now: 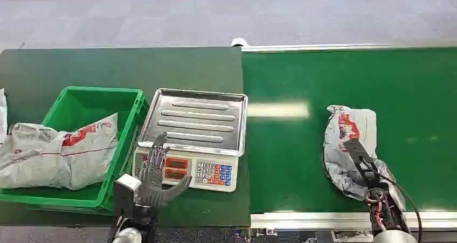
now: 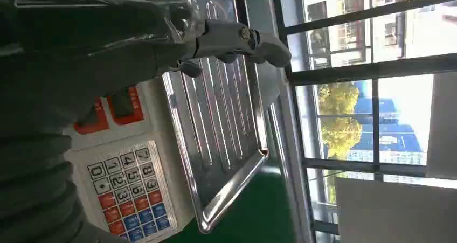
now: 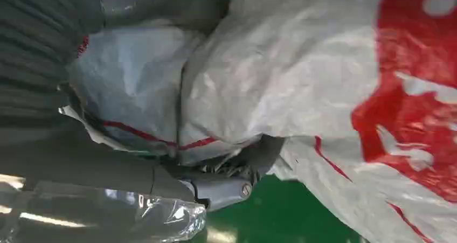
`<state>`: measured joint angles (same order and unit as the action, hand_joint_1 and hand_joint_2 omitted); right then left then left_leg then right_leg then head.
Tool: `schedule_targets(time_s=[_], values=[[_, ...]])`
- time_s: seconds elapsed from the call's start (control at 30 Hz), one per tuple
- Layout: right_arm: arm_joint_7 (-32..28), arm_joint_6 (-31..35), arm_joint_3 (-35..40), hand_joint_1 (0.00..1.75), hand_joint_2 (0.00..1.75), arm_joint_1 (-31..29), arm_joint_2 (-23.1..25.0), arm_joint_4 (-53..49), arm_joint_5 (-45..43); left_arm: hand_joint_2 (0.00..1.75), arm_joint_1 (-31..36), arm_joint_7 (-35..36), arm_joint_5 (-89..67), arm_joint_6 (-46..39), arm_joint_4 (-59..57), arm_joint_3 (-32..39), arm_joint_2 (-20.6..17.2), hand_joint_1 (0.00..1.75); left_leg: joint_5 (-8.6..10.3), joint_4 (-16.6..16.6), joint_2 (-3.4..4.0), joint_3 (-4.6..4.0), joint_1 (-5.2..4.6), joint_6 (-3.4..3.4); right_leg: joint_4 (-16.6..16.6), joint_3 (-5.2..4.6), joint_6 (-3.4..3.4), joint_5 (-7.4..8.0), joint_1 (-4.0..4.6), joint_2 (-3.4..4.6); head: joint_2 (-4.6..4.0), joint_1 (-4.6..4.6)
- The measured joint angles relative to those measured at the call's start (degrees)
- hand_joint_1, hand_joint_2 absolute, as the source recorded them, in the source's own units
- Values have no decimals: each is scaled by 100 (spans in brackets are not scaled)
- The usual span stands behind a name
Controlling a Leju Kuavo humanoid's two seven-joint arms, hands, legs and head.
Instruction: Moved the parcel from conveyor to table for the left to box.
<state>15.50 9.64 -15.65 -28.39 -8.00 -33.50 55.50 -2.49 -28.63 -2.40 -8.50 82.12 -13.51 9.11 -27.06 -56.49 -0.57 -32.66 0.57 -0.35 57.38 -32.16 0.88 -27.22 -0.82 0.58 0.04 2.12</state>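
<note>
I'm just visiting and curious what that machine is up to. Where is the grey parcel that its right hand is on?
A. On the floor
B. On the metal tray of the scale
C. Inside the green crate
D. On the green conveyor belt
D. The right hand is closed around the near end of the grey parcel, which lies on the green conveyor belt, to the right of the scale.

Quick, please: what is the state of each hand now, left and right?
Left hand: open, holding nothing, fingers spread above the scale.
Right hand: grips the grey parcel on the conveyor.
</note>
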Motion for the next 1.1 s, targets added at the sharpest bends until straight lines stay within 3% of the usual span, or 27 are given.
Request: schedule_targets(time_s=[0.33,0.47,0.6,0.67,0.83,0.93,1.03,1.1], values=[[-184,-188,9,175,175,-216,-44,356,57,175,7,39,-2,-42,-63,20,0,0,0,-2,-1,17,-1,1,-2,22,0,2,-1,1,0,2],[-753,158,2,175,175,-88,26,246,-134,175,-65,55,-7,-140,16,42,0,0,0,0,0,11,0,0,0,21,0,1,1,1,0,2],[-1483,595,190,175,175,390,328,-876,-269,175,-220,52,-11,-240,247,144,-2,0,0,0,-4,-3,0,0,1,6,0,1,1,0,0,4],[-2163,1527,615,175,175,682,540,-2015,-164,175,-290,-42,-18,-278,385,221,-4,0,0,0,-2,-10,0,-1,2,-2,-1,1,1,1,0,2],[-2933,2789,1505,175,175,903,922,-3470,185,175,-224,-142,-26,-275,411,230,-2,0,0,1,4,-8,0,-1,2,-7,-1,0,2,1,0,4],[-2958,2883,1797,175,175,968,1047,-3920,245,175,-178,-153,-28,-271,407,221,7,0,1,1,-4,-9,-1,0,1,-1,-1,-1,0,-11,0,0],[-3581,2966,1926,175,175,1025,1244,-4272,225,175,-89,-173,-15,-188,356,177,0,0,1,1,0,-11,-3,0,2,-1,0,1,-1,-7,0,2],[-3624,2532,2217,175,175,1016,1373,-4394,-64,175,60,-201,15,-131,260,98,0,0,1,1,5,-8,-2,0,1,-1,-1,2,-1,-1,0,2]])
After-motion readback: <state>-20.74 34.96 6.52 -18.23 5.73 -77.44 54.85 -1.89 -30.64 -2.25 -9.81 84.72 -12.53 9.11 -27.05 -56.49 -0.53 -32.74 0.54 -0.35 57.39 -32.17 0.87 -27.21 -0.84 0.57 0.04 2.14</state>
